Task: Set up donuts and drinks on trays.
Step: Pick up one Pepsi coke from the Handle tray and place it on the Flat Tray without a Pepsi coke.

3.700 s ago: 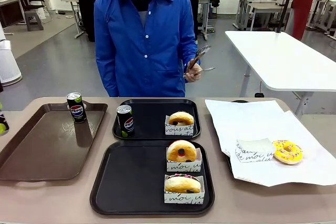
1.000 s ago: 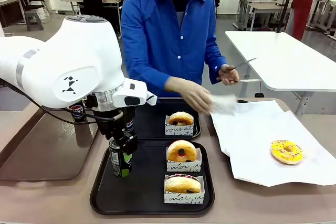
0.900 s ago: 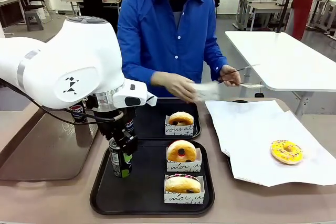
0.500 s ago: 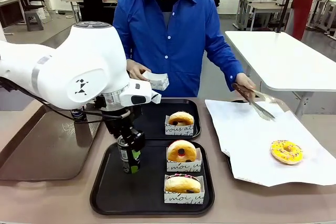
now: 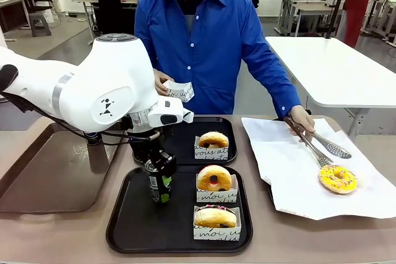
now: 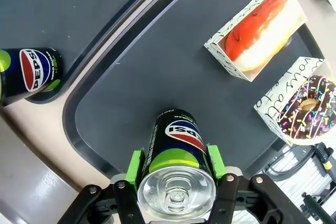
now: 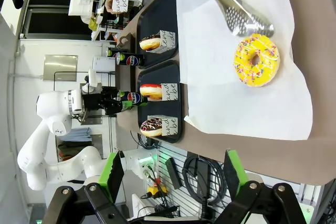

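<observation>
L claw [image 6: 176, 179] on Pepsi can [image 6: 177, 167] – above near tray [image 6: 157, 61].

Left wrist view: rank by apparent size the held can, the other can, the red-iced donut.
1. Held can, clamped in the left gripper; nearness to the camera inflates it.
2. Red-iced donut.
3. Other can, partly cut off at the frame edge, so unsure.

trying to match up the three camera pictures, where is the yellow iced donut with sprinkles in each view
Front view: the yellow iced ring donut with sprinkles lies at lower right on the white paper.
Left wrist view: not in it.
Right wrist view: the donut is at upper right, on the same paper.
Shared landmark: the person's metal tongs, their tips just beside the donut in the front and right wrist views.
</observation>
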`<state>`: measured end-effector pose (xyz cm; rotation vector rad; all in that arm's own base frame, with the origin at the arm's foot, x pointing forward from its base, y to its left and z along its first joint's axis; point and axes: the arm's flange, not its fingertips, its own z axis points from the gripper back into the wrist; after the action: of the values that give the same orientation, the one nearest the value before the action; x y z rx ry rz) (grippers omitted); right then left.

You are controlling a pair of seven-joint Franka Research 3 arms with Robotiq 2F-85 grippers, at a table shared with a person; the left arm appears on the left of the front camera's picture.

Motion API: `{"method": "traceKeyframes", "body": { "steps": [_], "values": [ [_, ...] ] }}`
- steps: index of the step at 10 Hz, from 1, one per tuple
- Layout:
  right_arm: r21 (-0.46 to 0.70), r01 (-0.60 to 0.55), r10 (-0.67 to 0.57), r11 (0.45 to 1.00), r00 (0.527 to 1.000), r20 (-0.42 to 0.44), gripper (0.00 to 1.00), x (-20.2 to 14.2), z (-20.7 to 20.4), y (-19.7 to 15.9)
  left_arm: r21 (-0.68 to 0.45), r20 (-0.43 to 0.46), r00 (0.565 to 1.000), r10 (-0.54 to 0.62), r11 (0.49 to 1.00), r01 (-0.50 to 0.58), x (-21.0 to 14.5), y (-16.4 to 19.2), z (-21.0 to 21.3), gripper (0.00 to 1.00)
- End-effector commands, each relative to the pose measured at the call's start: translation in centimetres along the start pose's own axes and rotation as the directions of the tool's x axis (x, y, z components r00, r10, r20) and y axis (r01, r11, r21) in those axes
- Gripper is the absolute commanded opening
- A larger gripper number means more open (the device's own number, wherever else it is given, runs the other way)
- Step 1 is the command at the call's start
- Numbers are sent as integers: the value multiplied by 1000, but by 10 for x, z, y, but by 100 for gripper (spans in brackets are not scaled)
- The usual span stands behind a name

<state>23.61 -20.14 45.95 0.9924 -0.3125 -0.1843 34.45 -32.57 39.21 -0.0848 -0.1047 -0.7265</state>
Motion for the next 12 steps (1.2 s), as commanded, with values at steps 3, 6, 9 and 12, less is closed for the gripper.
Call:
{"method": "traceKeyframes", "body": {
  "steps": [3, 6, 9, 12],
  "values": [
    [0, 0, 0, 1000, 1000, -2, 100, -2, -1, -1, 36, 10, 1000, 9, 999, -9, 6, 1, -8, 58],
    [0, 0, 0, 1000, 1000, -2, 100, -2, -1, -1, 36, 16, 1000, -7, 999, 7, 5, 1, -9, 100],
    [0, 0, 0, 1000, 1000, -2, 100, -2, -1, -1, 67, 31, 999, -24, 998, 22, -6, -1, 13, 100],
    [0, 0, 0, 1000, 1000, -2, 100, -2, -1, -1, 69, 47, 999, -21, 997, 18, -26, 2, 51, 100]
  ]
}}
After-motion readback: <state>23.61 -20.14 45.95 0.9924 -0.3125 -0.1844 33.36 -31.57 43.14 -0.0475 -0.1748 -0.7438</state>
